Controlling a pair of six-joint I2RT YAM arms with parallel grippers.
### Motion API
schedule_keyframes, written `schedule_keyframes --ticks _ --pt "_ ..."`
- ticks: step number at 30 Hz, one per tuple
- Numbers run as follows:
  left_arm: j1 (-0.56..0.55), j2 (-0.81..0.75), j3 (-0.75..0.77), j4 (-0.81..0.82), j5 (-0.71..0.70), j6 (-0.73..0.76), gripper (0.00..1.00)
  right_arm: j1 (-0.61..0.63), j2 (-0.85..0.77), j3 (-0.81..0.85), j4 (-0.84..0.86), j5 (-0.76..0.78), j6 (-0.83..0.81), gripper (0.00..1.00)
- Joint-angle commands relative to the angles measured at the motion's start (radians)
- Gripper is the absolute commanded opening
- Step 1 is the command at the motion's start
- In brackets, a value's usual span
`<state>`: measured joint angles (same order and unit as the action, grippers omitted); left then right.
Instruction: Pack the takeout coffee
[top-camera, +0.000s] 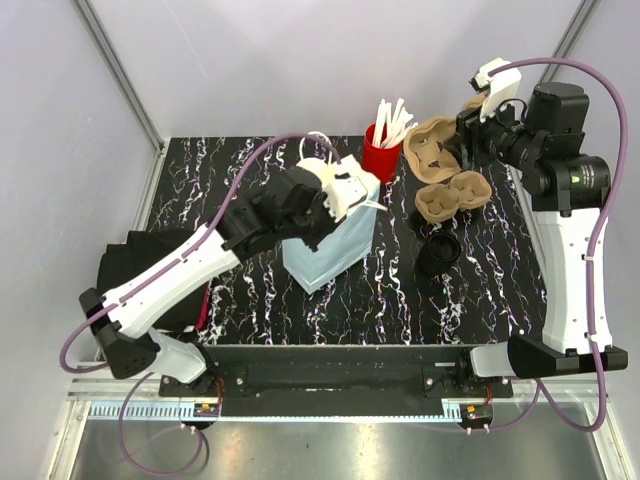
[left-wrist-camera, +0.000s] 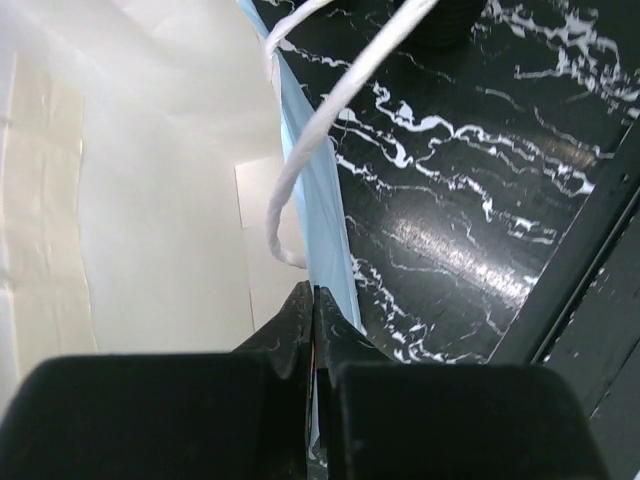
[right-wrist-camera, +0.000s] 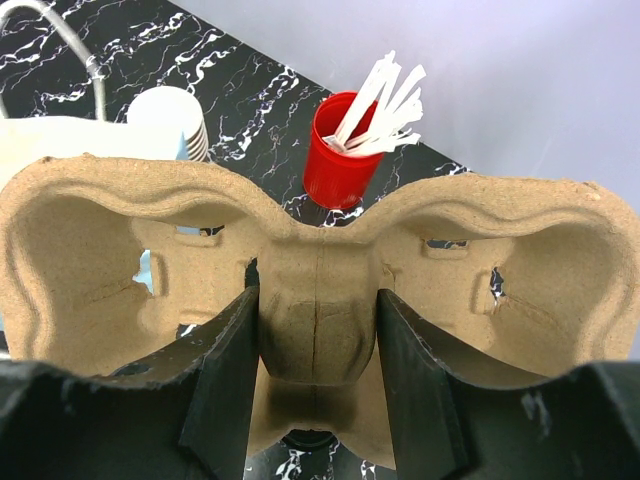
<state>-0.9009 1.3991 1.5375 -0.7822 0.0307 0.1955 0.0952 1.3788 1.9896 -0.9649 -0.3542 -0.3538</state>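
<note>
Cardboard tray (right-wrist-camera: 520, 260): my right gripper (right-wrist-camera: 318, 305) straddles its middle ridge.
Bag (left-wrist-camera: 150, 200): my left gripper (left-wrist-camera: 312, 300), jaws pressed together, clamps its rim.

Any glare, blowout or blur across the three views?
Left wrist: specular glare on the black marble table; paper bag interior nearly blown out white. Right wrist: pulp cup carrier fills the foreground, evenly lit, no glare; red cup behind is sharp. Top external: bright strip reflection on the metal ledge at the bottom; otherwise soft, even light.

The takeout coffee (top-camera: 437, 256), topped in black, stands on the marble table (top-camera: 500, 290).
</note>
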Motion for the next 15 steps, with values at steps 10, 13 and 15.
schedule_keyframes --ticks 10,13,15 --pt "-0.089 0.166 0.187 0.078 -0.236 -0.179 0.00 0.017 -0.017 -0.015 0.064 0.064 0.021 0.53" --pt "-0.093 0.185 0.188 0.078 -0.239 -0.192 0.02 0.017 -0.021 -0.020 0.069 0.070 0.019 0.54" --pt "-0.093 0.187 0.193 0.078 -0.244 -0.192 0.13 0.017 -0.023 -0.020 0.069 0.072 0.018 0.53"
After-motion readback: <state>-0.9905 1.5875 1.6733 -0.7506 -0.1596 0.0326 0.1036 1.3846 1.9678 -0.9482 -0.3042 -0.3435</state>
